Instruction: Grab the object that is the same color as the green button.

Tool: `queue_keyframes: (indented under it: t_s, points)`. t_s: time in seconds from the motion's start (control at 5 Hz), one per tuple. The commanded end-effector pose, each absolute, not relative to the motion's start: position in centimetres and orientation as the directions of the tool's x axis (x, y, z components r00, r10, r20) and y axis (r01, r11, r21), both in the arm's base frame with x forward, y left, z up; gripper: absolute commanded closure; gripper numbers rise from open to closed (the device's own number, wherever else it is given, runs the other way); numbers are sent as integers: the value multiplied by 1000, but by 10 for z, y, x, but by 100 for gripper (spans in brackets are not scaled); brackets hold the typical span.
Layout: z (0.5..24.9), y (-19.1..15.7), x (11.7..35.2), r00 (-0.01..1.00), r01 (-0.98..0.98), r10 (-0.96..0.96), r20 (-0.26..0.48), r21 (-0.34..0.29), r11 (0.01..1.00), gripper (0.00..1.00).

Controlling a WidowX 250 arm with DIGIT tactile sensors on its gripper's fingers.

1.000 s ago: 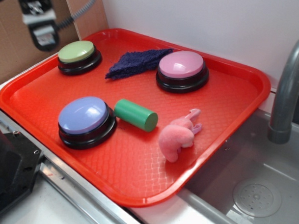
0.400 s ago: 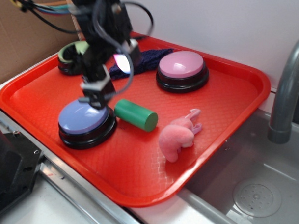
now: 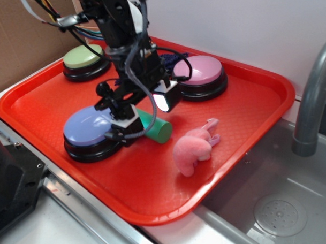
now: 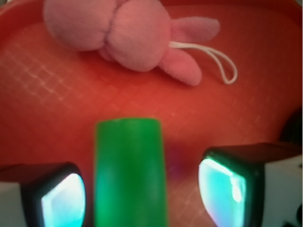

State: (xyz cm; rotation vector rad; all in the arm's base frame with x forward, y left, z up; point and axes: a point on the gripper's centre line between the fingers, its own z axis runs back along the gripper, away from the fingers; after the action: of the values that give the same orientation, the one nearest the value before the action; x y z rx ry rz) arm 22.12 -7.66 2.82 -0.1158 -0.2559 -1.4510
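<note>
On the tray [image 3: 248, 141], the cylinder [image 4: 130, 170] lies between the end effector's [image 4: 142, 189] fingers [image 4: 222, 182], plush toy [image 4: 123, 35] beyond.

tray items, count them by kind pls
buttons: 3 (green, blue, pink)
cylinder: 1
plush: 1
cloth: 1
total: 6

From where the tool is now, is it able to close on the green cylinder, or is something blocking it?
Probably yes. In the wrist view the green cylinder lies between the two open fingers of the tool, nearer one than the other, with nothing between them. The pink plush toy lies farther away, apart.
</note>
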Motion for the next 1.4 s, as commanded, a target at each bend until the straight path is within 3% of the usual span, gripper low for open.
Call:
queue_keyframes:
  t_s: [0.0,0.4,0.6,0.8,1.0,1.2]
  points:
    - [21,-82,218,49,991,-966,253,112,79,100]
    - [28,-78,221,97,989,-967,237,89,121,100]
    - [64,-65,224,337,929,-901,272,63,366,100]
    - [103,-45,222,575,818,-813,87,-42,574,100]
    - [132,-16,220,761,648,-646,52,-65,758,100]
    - [152,8,220,898,440,-440,-2,0,898,100]
